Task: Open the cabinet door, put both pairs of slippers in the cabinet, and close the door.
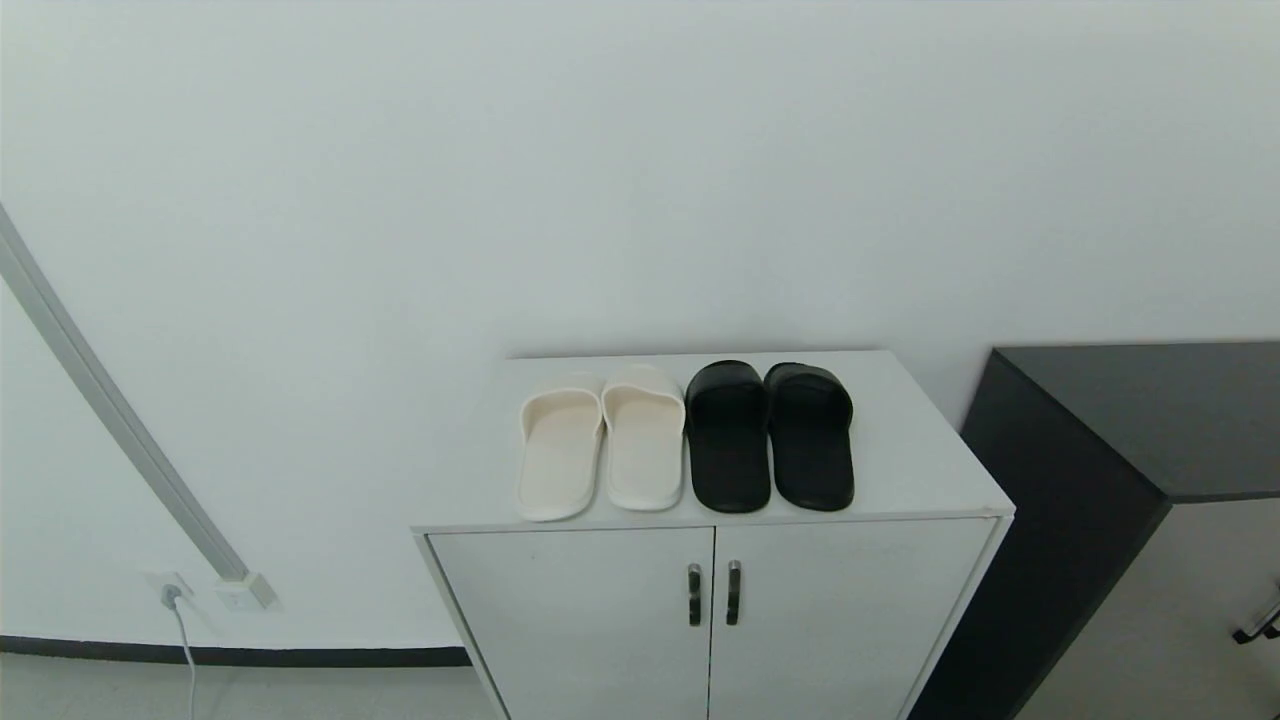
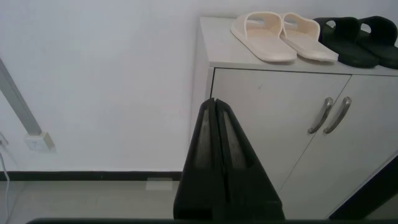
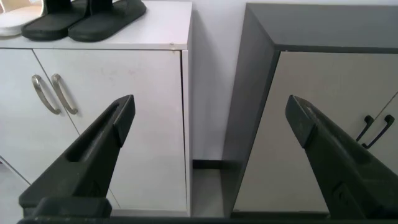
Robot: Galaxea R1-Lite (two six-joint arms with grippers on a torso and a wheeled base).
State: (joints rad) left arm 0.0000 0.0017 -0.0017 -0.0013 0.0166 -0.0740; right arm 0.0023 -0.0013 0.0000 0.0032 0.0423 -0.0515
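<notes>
Left gripper (image 2: pixel 214 107) fingers pressed together, right gripper (image 3: pixel 210 106) spread wide, both apart from the cabinet (image 1: pixel 850 620) | cabinet closed; cream slippers (image 1: pixel 600 450) and black slippers (image 1: pixel 770 435) side by side on its top | step: door-opening, not yet begun | next: likely close the wide gripper on a handle (image 1: pixel 733 592) and pull outward.

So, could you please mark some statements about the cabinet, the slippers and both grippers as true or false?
1. The cream slippers lie on the robot's left of the black slippers. True.
2. Both pairs are already inside the cabinet. False: they lie on the cabinet top.
3. Both cabinet doors are shut. True.
4. The left gripper has its fingers closed together. True.
5. The right gripper grips a door handle. False: the right gripper is open and empty, apart from the handles.
</notes>
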